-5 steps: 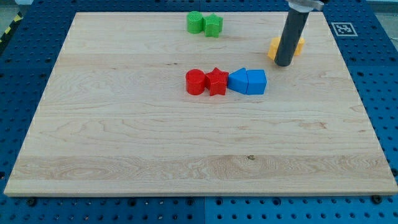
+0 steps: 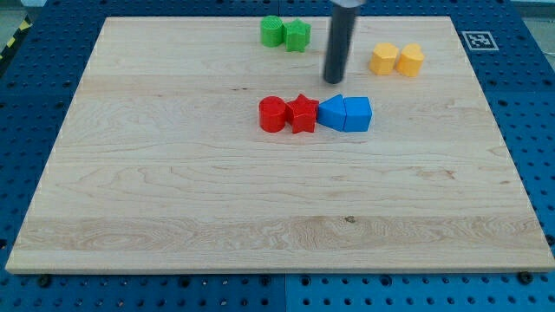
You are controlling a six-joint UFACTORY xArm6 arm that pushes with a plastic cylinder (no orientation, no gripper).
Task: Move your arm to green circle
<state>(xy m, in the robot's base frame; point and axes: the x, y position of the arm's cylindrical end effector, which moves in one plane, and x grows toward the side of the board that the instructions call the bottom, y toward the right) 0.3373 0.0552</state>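
Observation:
The green circle (image 2: 272, 31) sits near the view's top edge of the wooden board, touching a green star-like block (image 2: 297, 35) on its right. My tip (image 2: 334, 81) is on the board, to the right of and below the green pair, just above the blue blocks. It touches no block.
A red circle (image 2: 272, 113), a red star (image 2: 302, 113) and two blue blocks (image 2: 332, 113) (image 2: 357, 113) form a row at mid-board. Two yellow blocks (image 2: 383, 59) (image 2: 410, 60) lie at the upper right. A marker tag (image 2: 479, 40) is by the board's top right corner.
My tip has moved to the view's left, away from the yellow blocks, which are now fully uncovered. Only the left yellow block has moved, slightly.

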